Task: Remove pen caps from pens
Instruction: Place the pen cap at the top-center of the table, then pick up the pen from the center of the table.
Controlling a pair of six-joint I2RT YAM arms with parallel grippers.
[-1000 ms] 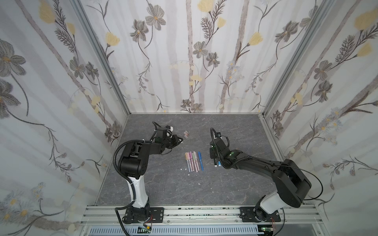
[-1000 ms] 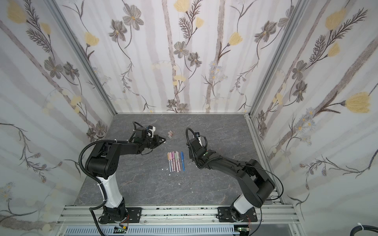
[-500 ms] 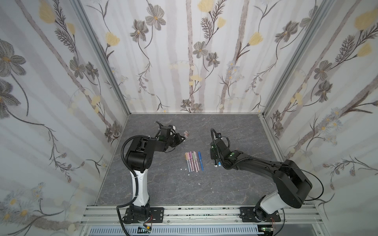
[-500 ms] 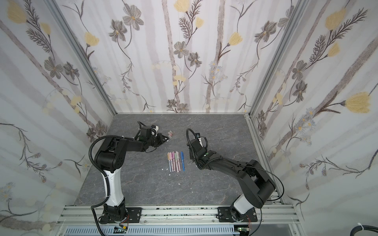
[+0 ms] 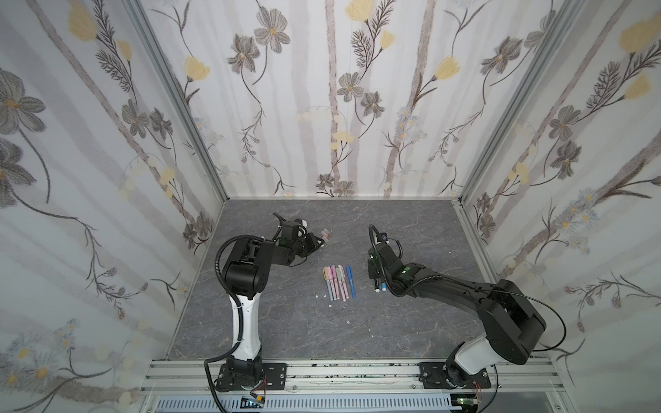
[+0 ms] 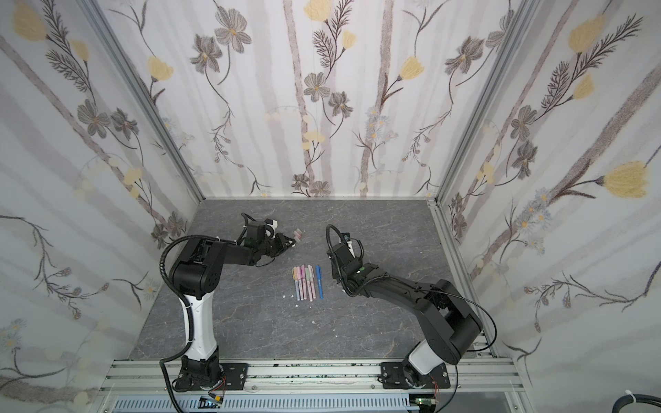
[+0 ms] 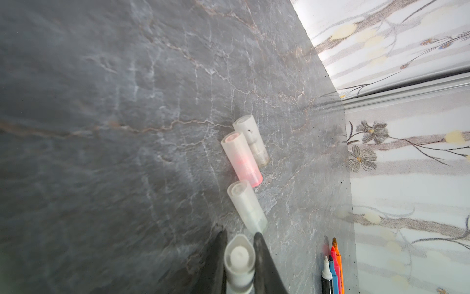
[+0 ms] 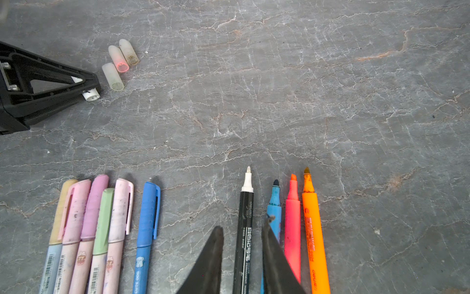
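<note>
The grey table (image 5: 314,332) is filling the floor of the cell in both top views. The right arm (image 5: 465,289) is lying low across it and covering most of the uncapped pens there, so only their rear ends are showing.

The right gripper (image 8: 243,225) is straddling the black pen (image 8: 243,259) with its jaws partly apart. A gap is showing on each side, so it is gripping nothing. One finger is hiding part of the blue pen (image 8: 274,211). The pink pen (image 8: 292,229) and orange pen (image 8: 314,241) are lying alongside, and all four are running out of the frame at their rear ends.

Six capped pens (image 8: 101,224) are lying side by side nearby, their barrels likewise cut off.

The left gripper (image 7: 240,233) is sitting closed on a white cap (image 7: 239,259), a finger against each side. The cap's near end is running out of the wrist view.

Three loose caps (image 7: 241,157) are lying just beyond it, two of them touching. In a top view they are reading only as a pale cluster (image 5: 325,234).

White specks (image 5: 329,306) are dotting the table near the row, too small to identify.
</note>
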